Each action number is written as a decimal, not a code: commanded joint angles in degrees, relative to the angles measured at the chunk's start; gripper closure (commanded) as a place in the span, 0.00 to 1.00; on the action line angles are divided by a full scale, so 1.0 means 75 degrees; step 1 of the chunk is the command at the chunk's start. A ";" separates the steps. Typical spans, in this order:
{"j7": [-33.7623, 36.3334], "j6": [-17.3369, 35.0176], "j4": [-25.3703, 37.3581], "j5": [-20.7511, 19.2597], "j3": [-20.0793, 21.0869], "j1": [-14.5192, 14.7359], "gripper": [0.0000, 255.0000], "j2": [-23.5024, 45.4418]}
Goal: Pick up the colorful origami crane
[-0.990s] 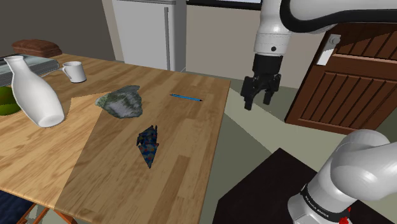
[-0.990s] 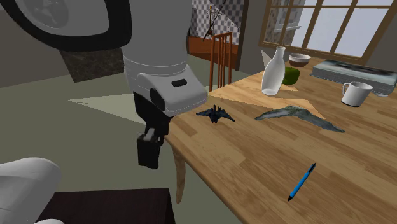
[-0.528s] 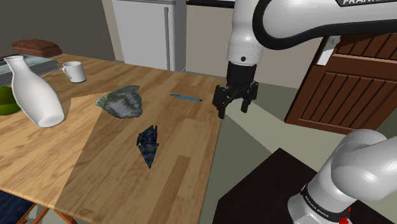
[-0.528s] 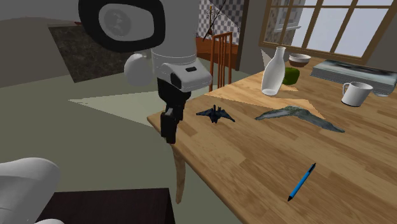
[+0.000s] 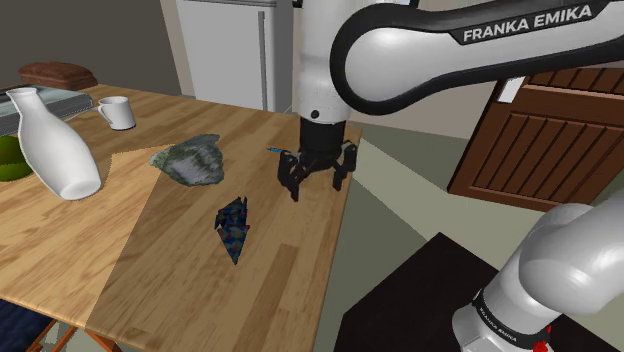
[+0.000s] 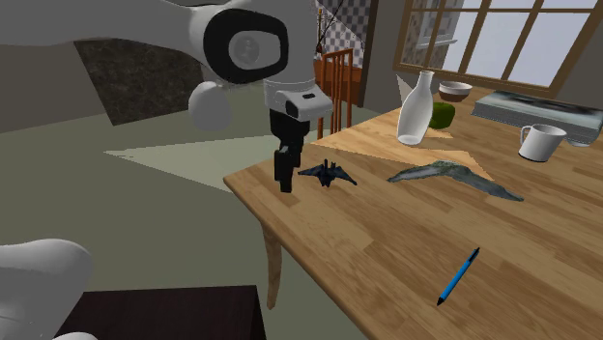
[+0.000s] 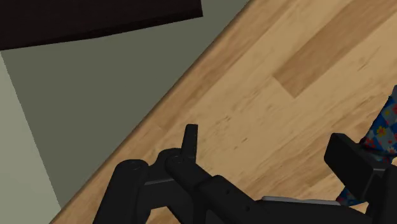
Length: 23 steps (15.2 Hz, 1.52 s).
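On the wooden table (image 5: 290, 262), near its edge, the dark patterned origami crane (image 5: 234, 228) lies untouched. I note the gripper (image 5: 317, 186) hovering near it, fingers wide apart, holding nothing. Alignment, descent, closure and lift remain.

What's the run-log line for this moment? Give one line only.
stage: pre-grasp | claw: open, empty, over table near its edge | origami crane: on table, beside claw, not touched
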 commanded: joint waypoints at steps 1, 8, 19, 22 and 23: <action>0.0652 0.0277 0.0375 -0.0297 0.0452 -0.0075 0.00 0.0564; 0.3126 0.0625 0.2163 -0.2389 0.1653 -0.0106 0.00 0.3061; 0.4657 0.0832 0.3131 -0.4092 0.1598 0.0656 0.00 0.4885; 0.4706 0.0969 0.3030 -0.4148 0.1578 0.0667 0.00 0.4940; 0.4710 0.0973 0.3031 -0.4154 0.1576 0.0670 1.00 0.4947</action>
